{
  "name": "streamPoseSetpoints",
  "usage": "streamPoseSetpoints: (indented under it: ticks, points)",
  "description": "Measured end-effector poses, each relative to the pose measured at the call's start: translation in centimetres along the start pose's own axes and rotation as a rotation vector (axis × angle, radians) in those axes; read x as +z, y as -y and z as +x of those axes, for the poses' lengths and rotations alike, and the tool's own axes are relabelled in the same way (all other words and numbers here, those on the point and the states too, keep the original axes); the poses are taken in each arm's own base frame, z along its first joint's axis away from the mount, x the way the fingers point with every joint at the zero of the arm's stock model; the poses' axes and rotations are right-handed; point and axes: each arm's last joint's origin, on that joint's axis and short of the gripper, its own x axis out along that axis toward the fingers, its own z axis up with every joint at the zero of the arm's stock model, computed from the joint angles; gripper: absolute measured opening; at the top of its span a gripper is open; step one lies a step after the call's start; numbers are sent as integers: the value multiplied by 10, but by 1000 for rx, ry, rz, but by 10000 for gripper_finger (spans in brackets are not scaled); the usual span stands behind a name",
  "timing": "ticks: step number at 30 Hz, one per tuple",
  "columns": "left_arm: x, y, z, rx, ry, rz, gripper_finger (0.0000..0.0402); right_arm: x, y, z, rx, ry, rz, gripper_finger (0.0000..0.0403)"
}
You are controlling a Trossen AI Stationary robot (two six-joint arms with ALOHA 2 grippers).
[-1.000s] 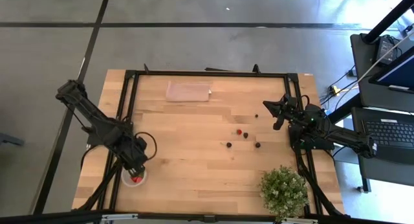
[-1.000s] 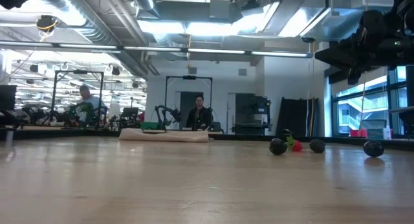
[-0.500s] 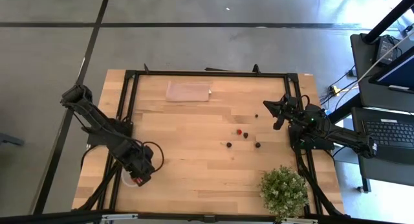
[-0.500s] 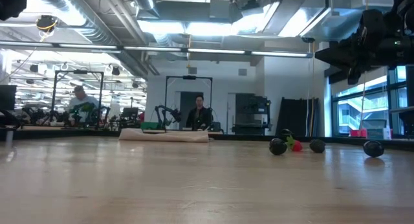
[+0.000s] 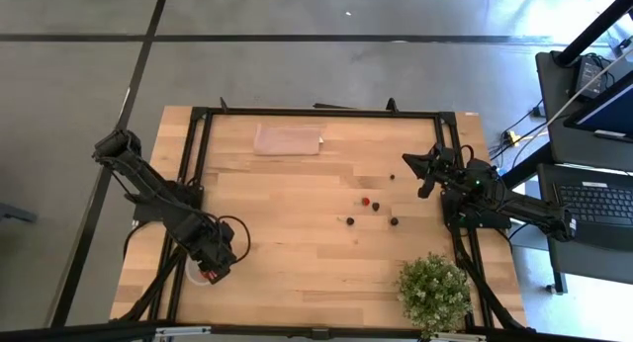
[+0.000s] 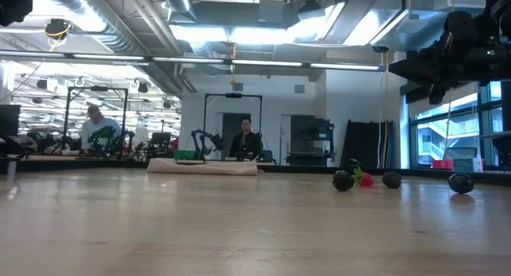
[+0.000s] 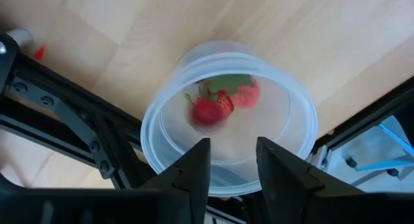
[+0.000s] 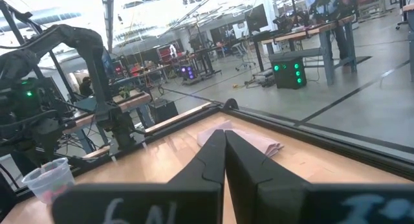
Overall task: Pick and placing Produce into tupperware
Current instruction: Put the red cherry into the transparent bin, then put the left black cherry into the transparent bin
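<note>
Two dark, near-black jointed arms are seen – the left arm [image 5: 163, 199] trailed by looped black cables, the right arm [image 5: 495, 196] marked by a small green light. Flat, tapered black fingers [image 7: 194, 172] are shown at each wrist.

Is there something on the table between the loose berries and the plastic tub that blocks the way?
Nothing visible does. Bare wood lies between the loose berries and the tub; the potted plant and cloth sit off that line.

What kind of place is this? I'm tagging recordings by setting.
Likely a robotics lab or workshop: other robot arms on benches behind the wooden table, people at workstations, a laptop beside the rig.
</note>
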Motion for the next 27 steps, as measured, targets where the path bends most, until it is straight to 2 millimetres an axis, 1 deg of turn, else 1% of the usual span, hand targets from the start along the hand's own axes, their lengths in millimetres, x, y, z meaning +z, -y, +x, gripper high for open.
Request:
streamPoseSetpoints:
  ticks: [6,10,12,16,19,21,24,27]
  points:
    - [0,0,0,-2,-13,1,161,0,0,0,0,0,0,13]
    - [-1,-1,-4,-20,-24,48,182,0,0,0,1,0,0,13]
    - [-3,-2,-11,-52,-9,66,187,0,0,0,0,0,0,13]
    - [-5,-6,-36,-138,62,75,188,0,0,0,1,-1,2,13]
    - [-2,-14,-54,-207,173,84,184,0,0,0,1,-1,1,13]
    - [5,-19,-64,-226,291,129,182,0,0,0,1,-1,0,13]
    - [19,-26,-78,-224,499,175,181,0,0,0,1,0,0,13]
    - [37,-28,-90,-202,671,238,186,0,0,0,1,-1,0,13]
